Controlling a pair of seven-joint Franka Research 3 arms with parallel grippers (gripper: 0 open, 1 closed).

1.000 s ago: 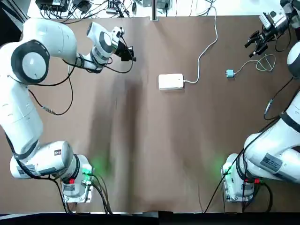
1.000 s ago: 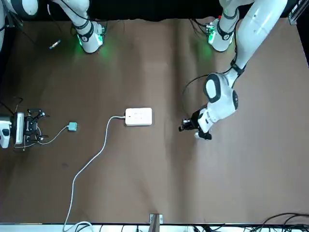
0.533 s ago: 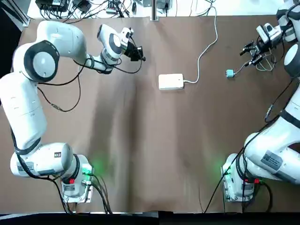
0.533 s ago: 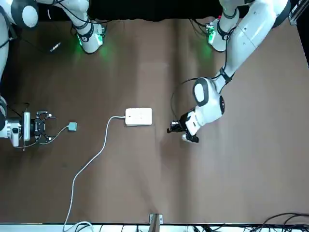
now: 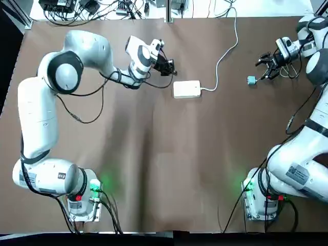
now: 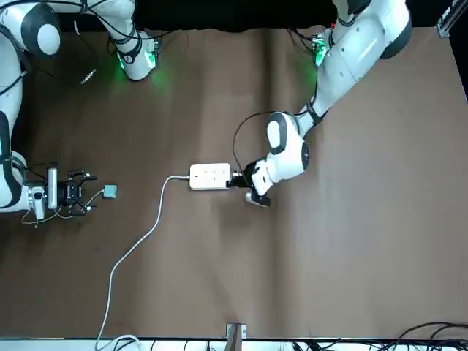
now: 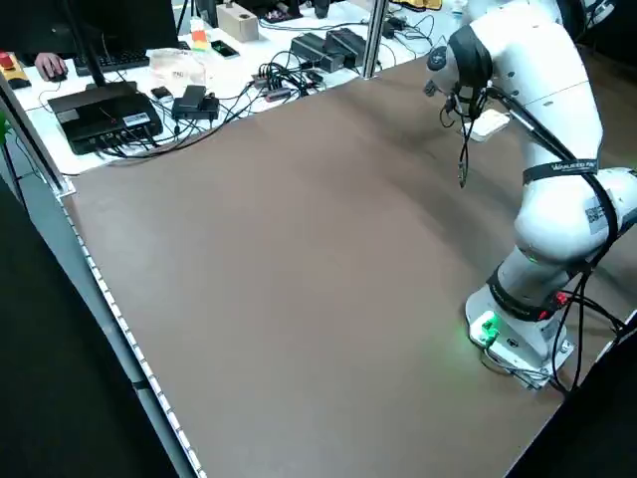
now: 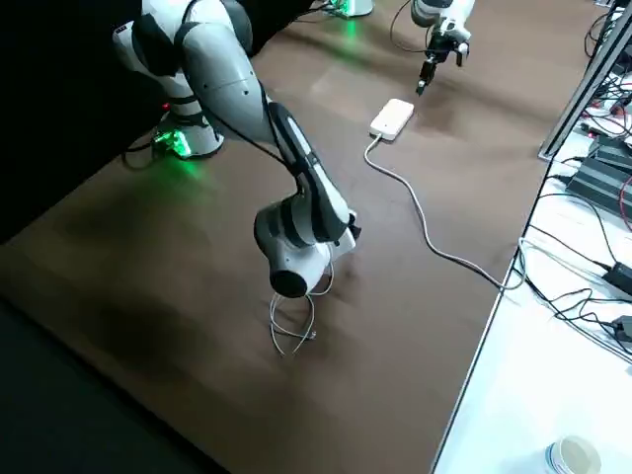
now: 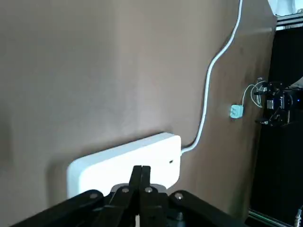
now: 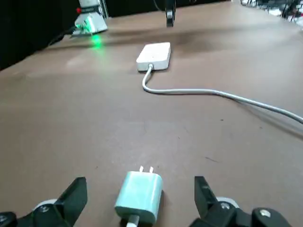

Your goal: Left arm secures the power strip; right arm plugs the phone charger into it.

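Power strip [image 5: 186, 89]: white rounded-rectangular block, smooth glossy plastic, flat on the table [image 5: 164, 154] near its middle, towards the far edge. Thick white cord [image 5: 224, 51] from the short end on the robot's right, curving away to the far edge.

Phone charger [image 5: 251, 80]: small teal cube, matte plastic, two metal prongs [image 10: 146, 169] pointing towards the power strip; lying on the table well to the robot's right of the strip. Thin white cable [image 5: 291, 69] from its back, gathered in a loose loop.

Table: flat, covered in brown matte cloth with faint creases.

Left gripper [image 5: 169, 67]: black, at the end of a glossy white arm; fingers [image 9: 141, 182] pressed together, tips just beside the strip's cordless short end. Touching or apart: cannot tell.

Right gripper [image 10: 140, 196]: black fingers [image 10: 75, 194] spread wide, low over the table, one either side of the charger, neither touching it.

Far side beyond the table: white bench [image 7: 149, 80] with black boxes and tangled dark cables [image 5: 92, 7].
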